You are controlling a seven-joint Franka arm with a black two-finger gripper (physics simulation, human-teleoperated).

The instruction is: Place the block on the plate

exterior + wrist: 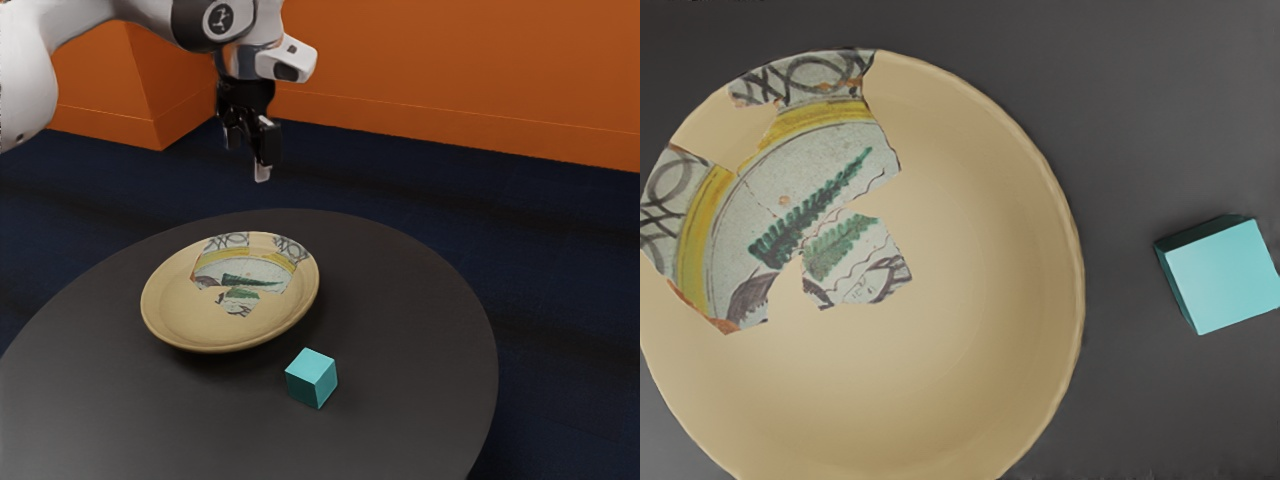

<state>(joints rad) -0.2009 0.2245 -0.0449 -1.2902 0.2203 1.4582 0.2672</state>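
"What was the furniture like?"
"A dark tabletop (pixel 420 300) with a rounded edge."
"And beyond that edge?"
"Dark blue floor (pixel 560 250) ran to an orange wall (pixel 450 60), where a corner jutted out at the exterior view's left."

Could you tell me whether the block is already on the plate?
No, the block sits on the dark table, beside the plate.

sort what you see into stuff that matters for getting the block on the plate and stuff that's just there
Part of the job:
teal block
patterned plate
my gripper
round table, holding up both

Just there:
orange wall
dark blue floor
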